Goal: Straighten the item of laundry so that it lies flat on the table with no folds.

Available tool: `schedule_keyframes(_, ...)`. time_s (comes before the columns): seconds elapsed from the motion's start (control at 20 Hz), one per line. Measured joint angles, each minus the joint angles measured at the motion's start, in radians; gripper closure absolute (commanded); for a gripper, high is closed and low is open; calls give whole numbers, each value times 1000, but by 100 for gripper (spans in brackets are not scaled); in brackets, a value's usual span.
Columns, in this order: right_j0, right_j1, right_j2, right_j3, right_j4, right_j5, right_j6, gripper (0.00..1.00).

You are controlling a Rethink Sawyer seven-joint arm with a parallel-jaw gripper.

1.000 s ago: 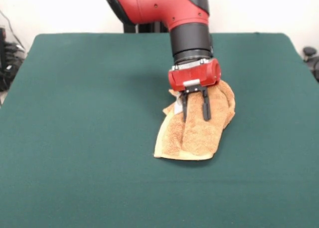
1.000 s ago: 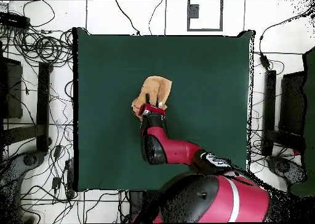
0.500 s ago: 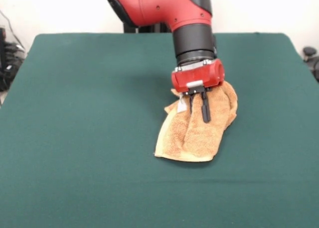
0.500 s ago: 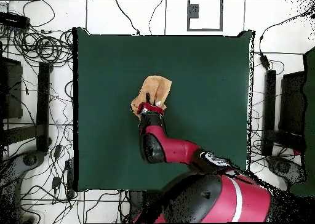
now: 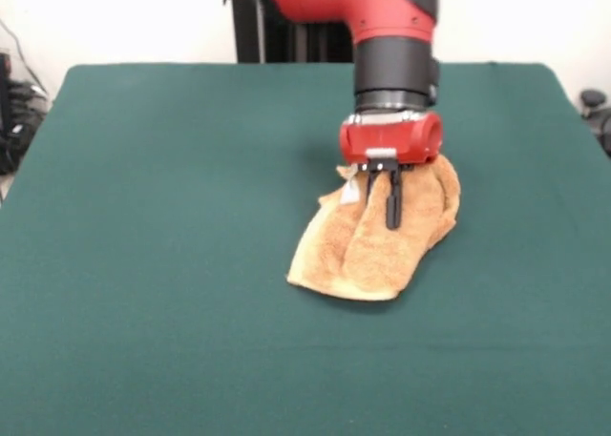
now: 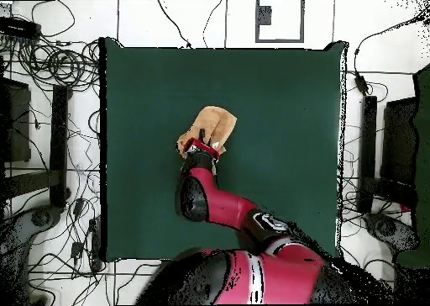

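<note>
The gripper (image 5: 389, 212) pinches a raised fold of the tan-orange towel (image 5: 368, 250) (still rumpled, white tag (image 5: 350, 190) showing); it lies near the middle of the green table (image 5: 162, 217).

A robot lab: loose cables (image 6: 50, 63) ring the table (image 6: 277, 92)

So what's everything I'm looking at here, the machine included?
towel: one, tan-orange terry cloth, bunched and folded right of the table's middle in the front view, small white tag near its top
table: one, dark green cloth top, fills most of the front view
cables: many, black, tangled on the pale floor around the table in the overhead view
arm: one, red and black, comes down over the towel
gripper: one, red body with black fingers, shut on a raised fold of the towel
</note>
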Motion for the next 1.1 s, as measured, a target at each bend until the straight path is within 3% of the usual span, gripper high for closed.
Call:
schedule_keyframes(0.15,175,-63,-132,16,190,160,0,100)
schedule_keyframes(0.35,325,-97,-266,16,266,385,0,100)
schedule_keyframes(0.5,377,-113,-335,17,252,564,0,100)
schedule_keyframes(0.75,318,-137,-347,18,206,755,0,100)
schedule_keyframes(1.1,149,-159,-293,23,195,817,0,100)
